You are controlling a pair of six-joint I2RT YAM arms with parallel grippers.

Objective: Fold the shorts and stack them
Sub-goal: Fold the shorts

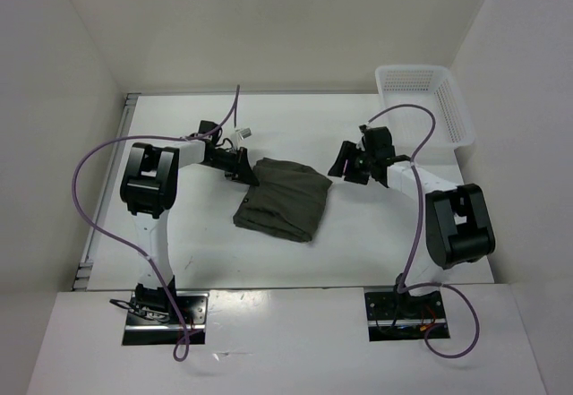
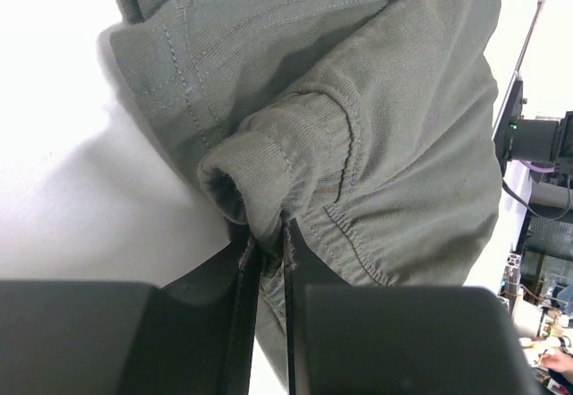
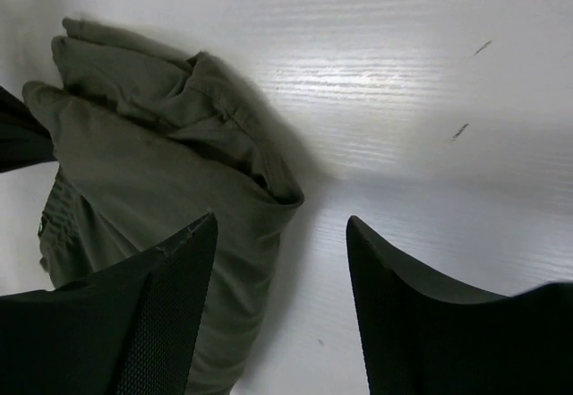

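Your shorts [image 1: 285, 200] lie in the middle of the top view, a folded, roughly four-sided bundle of dark olive-green cloth on the white counter [image 1: 376, 243], between the two arms. The fabric is soft and matte with a finely ribbed surface. The left wrist view shows rows of stitching along a hem and a gathered edge that curls into a small tube.

Your left pincer [image 2: 269, 238] is closed almost completely on that edge. Its two flat black fingers stand with only a thin slit between them, and a pinch of the olive cloth fills the slit. In the top view this grip sits at the bundle's upper left corner.

Your right pincer [image 3: 280, 225] is spread wide and has hold of nothing. In the right wrist view its two black, wedge-shaped fingers rise from the bottom of the frame. The left one has a fine cross-hatched pad and lies over the cloth; the right one lies over bare counter. Neither touches what is beneath it.

The layered folds of the shorts fill the left half of that frame and end in a rounded fold edge. The counter there shows a faint wood-like grain, glossy under the light, with a few small dark marks.

A white plastic mesh basket [image 1: 452, 108], rectangular with perforated walls, stands at the upper right of the top view, well apart from the shorts.
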